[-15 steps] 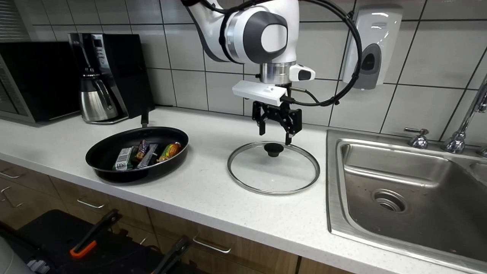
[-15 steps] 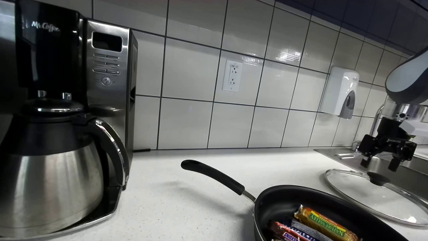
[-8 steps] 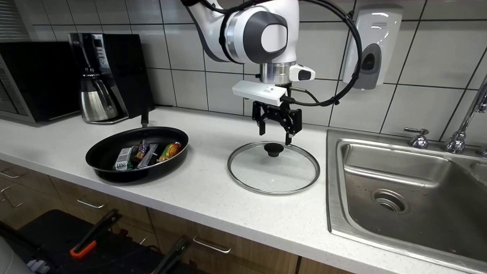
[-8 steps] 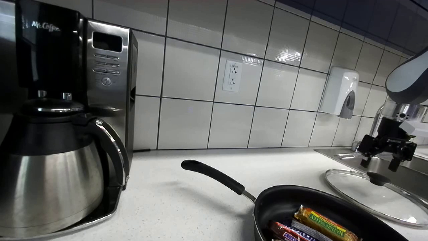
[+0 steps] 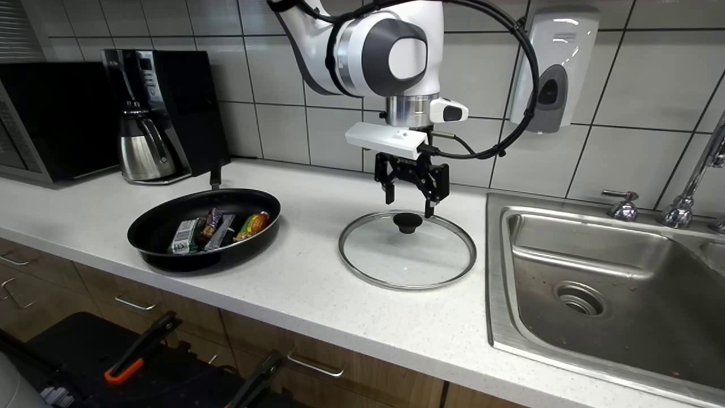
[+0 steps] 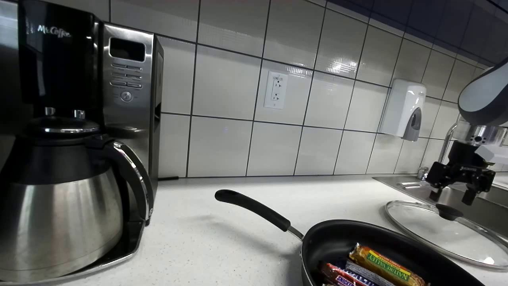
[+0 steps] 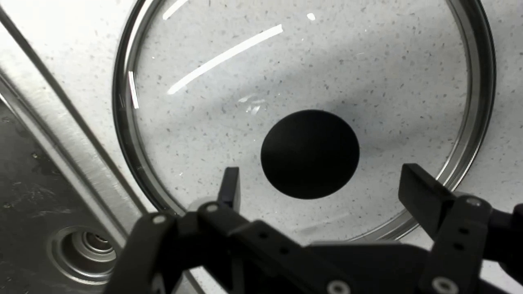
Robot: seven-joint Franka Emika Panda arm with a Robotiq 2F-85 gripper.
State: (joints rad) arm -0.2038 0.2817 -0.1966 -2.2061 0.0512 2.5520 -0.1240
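Pale wall tiles (image 5: pixel 334 136) back the scene, and before them runs a speckled white tabletop (image 5: pixel 317 300) with a steel sink (image 5: pixel 498 283) set into it. Well apart from the sink stands a black pan (image 5: pixel 209 262). Between the two, beside the sink, a glass lid (image 5: pixel 408 258) lies flat on the tabletop, off the pan. The handling looks to be at an early stage: the claw (image 5: pixel 409 208) is poised over the lid, but no hold is taken and the lid is not raised, so at least the grasp itself is left. The claw's fingers (image 7: pixel 423 192) stand wide apart, with nothing gripped between them. Wrapped snack bars (image 5: pixel 220 233) rest inside the pan. Smallest is the lid's black knob (image 7: pixel 310 155): in the wrist view it shows between the fingers, with room on either side. Neither finger appears to touch it, though how low they reach is hard to judge from above.
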